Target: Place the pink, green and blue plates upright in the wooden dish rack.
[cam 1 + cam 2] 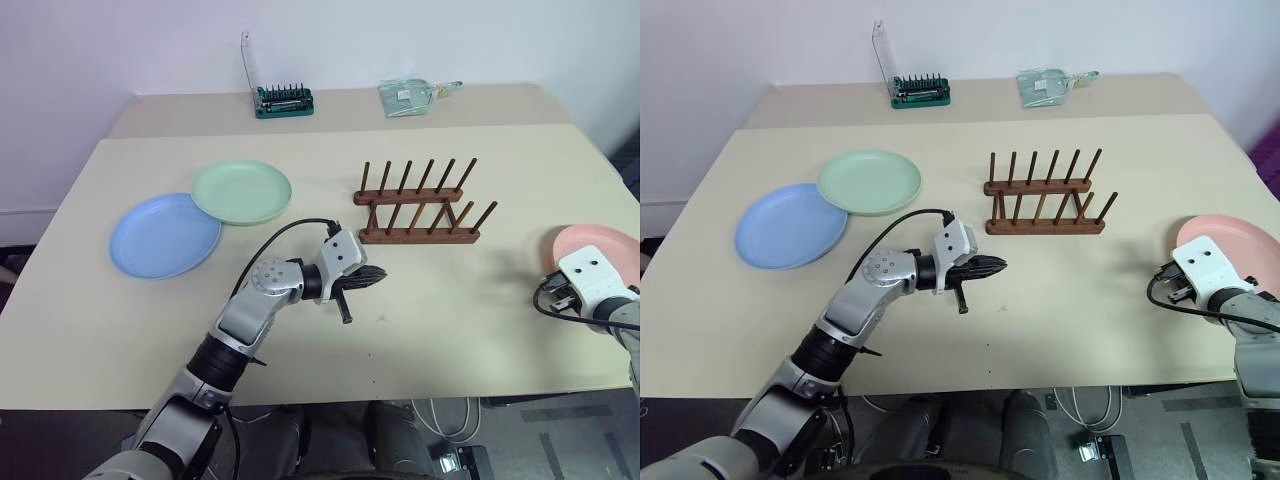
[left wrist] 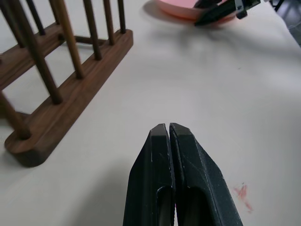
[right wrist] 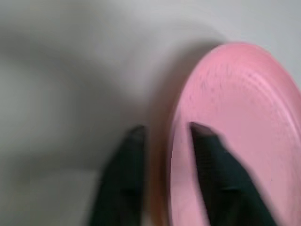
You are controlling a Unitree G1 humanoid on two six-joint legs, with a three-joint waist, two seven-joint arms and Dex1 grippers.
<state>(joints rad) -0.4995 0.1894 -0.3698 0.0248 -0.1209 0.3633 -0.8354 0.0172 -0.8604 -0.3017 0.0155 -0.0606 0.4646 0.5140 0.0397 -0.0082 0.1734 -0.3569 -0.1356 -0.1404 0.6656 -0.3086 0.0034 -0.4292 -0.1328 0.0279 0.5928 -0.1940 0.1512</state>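
The pink plate [image 3: 235, 117] lies at the table's right edge. My right gripper [image 3: 164, 129] is closing on its rim, one finger outside and one over the plate. The green plate [image 1: 241, 191] overlaps the blue plate [image 1: 160, 237] at the left of the table. Between them and the pink plate stands the wooden dish rack [image 1: 415, 200], upright and with nothing in its pegs. My left gripper [image 1: 375, 272] is shut and holds nothing. It hovers at the table's middle, in front of the rack's left end, pointing right.
A green bit holder [image 1: 284, 100] with a clear lid and a clear plastic packet [image 1: 410, 95] sit on the far table. A small red mark [image 2: 242, 192] is on the tabletop near my left gripper.
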